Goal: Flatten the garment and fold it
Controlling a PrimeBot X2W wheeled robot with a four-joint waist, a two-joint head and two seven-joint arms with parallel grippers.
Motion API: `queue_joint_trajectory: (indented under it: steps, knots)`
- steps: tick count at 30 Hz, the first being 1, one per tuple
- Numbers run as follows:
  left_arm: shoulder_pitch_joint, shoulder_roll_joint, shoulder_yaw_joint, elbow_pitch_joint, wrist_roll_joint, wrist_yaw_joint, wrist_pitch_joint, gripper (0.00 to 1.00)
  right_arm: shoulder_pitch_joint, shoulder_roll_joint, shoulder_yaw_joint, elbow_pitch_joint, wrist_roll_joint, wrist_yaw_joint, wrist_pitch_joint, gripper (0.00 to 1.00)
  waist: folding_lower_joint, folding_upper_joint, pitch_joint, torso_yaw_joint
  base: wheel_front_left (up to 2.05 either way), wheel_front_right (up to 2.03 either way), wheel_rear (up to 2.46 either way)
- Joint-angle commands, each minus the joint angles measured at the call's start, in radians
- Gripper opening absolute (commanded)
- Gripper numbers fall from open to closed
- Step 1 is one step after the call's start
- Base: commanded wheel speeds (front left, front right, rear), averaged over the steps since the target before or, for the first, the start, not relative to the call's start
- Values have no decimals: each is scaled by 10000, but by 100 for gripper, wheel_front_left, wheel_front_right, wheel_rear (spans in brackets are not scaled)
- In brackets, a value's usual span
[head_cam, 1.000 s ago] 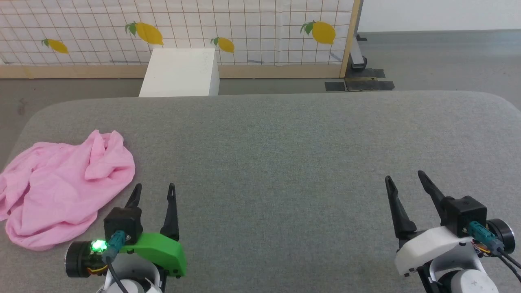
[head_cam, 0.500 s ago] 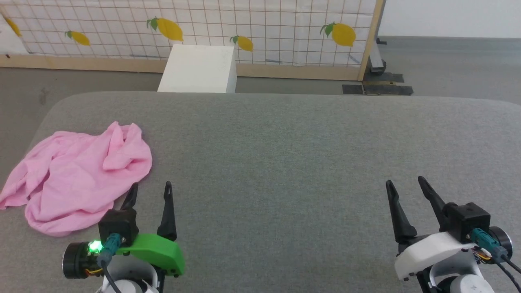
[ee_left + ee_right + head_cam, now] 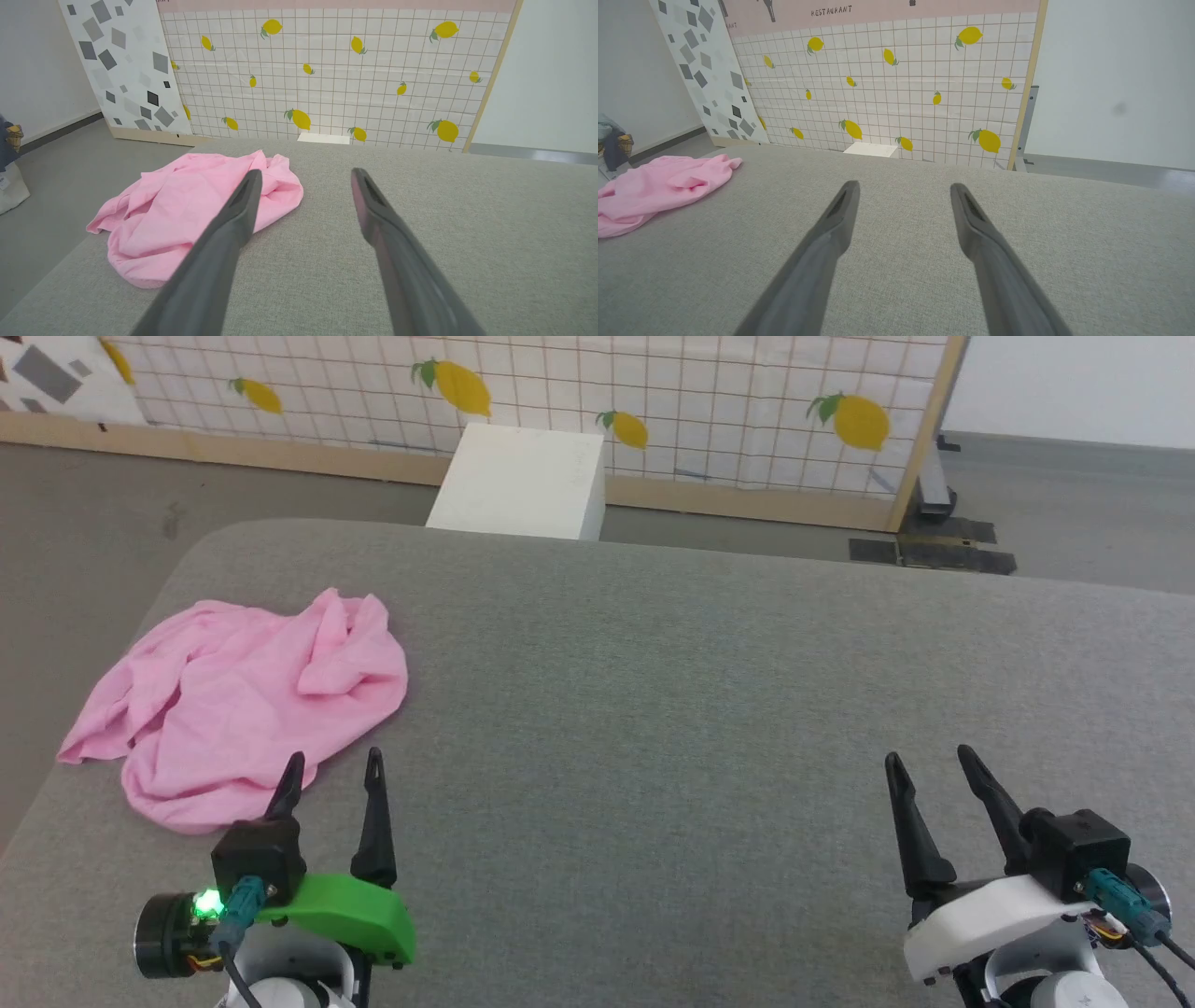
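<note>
The garment (image 3: 243,700) lies crumpled on the bench (image 3: 653,709), just beyond the left end effector (image 3: 333,763), slightly to its left. This end effector is spread apart and empty. So is the right end effector (image 3: 924,758), far to its right. The cloth looks thin, light and limp, so I would pinch a free edge.

The garment (image 3: 243,700) is light pink, the surface (image 3: 700,709) grey, the panel (image 3: 728,392) white-gridded with yellow lemons.
</note>
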State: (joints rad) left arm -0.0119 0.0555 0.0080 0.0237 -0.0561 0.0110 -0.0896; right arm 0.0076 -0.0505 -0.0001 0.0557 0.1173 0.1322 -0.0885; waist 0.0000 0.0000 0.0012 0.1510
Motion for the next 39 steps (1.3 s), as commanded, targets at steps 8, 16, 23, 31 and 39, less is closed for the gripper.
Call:
queue_joint_trajectory:
  steps: [8, 16, 23, 31, 39]
  knots:
    - [153, -23, 40, 56, -278, 94, -243, 100, 207, 1, 73, 129, 279, -7, -246, 100, 0, 0, 33, 757, 0, 0, 0]
    - [181, -26, 138, 96, -359, 107, -406, 100, 241, 2, 181, 247, 443, -7, -410, 100, 0, 0, -6, 1268, 0, 0, 0]
    - [205, -29, 181, 132, -471, 140, -552, 100, 274, 2, 274, 333, 621, -8, -557, 100, 0, 0, 24, 1644, 0, 0, 0]
    - [224, -33, 185, 162, -620, 180, -716, 100, 304, 2, 355, 443, 754, -9, -722, 100, 0, 0, 55, 2032, 0, 0, 0]
    - [265, -36, 197, 233, -731, 189, -880, 100, 328, 2, 405, 514, 890, -10, -886, 100, 0, 0, 58, 2383, 0, 0, 0]
